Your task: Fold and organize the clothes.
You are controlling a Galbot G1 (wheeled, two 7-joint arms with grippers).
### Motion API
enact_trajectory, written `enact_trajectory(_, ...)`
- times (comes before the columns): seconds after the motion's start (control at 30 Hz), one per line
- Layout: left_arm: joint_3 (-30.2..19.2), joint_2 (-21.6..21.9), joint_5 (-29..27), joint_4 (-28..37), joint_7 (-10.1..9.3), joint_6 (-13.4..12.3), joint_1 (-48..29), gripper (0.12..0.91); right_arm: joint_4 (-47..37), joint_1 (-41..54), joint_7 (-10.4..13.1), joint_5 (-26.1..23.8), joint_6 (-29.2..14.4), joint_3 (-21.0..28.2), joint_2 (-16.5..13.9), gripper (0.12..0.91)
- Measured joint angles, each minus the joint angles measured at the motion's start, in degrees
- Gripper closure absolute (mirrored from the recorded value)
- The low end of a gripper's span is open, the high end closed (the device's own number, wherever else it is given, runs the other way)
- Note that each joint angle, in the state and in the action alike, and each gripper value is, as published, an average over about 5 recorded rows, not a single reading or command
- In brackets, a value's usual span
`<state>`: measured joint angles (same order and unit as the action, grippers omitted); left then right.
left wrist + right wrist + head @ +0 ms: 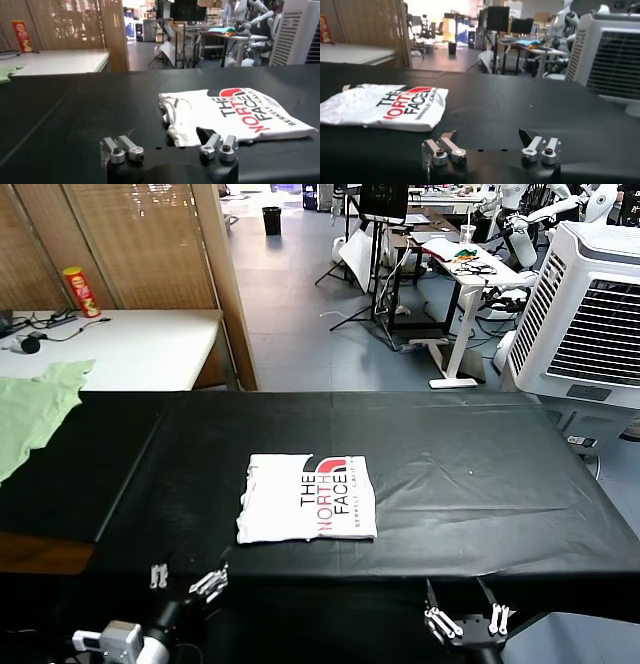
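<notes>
So the T-shirt (307,498) is sitting folded into a neat rectangle, print up, in the middle of the frame on the black table (480,484). My left hand (188,580) is parked at the bottom left edge and my right hand (468,620) at the bottom right, both spread wide and holding nothing. My guess is what could go wrong is snagging just the top layer if I grab that ragged left edge, so the fold falls open. There's also a green cloth (30,409) at the upper left.
</notes>
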<state>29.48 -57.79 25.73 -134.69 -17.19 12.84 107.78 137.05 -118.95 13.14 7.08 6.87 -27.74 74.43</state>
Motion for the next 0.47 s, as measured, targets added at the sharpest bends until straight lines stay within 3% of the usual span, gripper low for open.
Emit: enact_trajectory(0.47,4.3,0.0,2.4,0.5,2.13,-0.9,2.4,0.232,-0.1,0.0,0.6,1.1,1.0,0.6,0.1,0.227)
